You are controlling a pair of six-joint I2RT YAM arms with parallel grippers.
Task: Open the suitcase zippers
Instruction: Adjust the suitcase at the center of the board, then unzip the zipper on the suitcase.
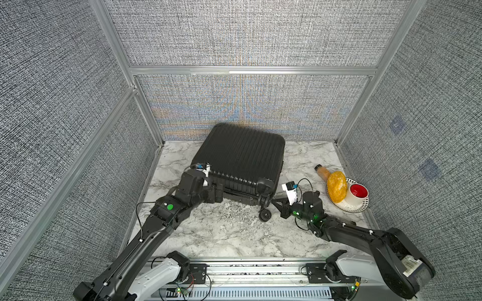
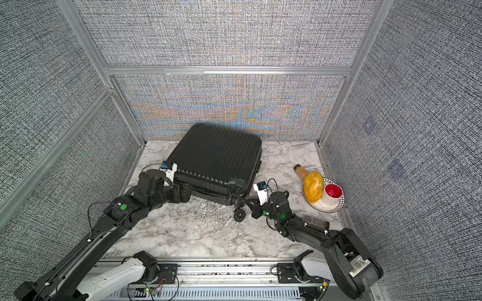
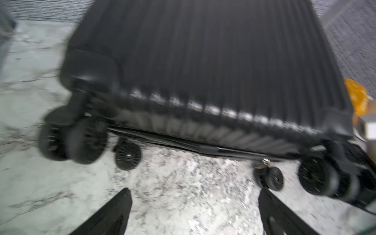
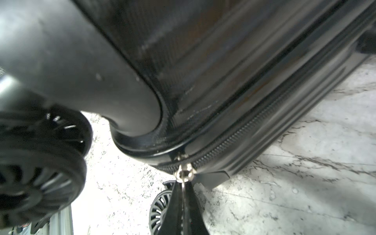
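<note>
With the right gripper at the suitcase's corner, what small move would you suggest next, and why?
Probably draw the right gripper steadily along the seam, since it is shut on the zipper pull at a corner of the suitcase, and the zipper track beyond looks meshed. The left gripper is open, holding nothing.

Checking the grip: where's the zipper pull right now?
In the right wrist view the zipper pull sits at the near right corner of the suitcase, pinched in the right hand beside a wheel.
</note>
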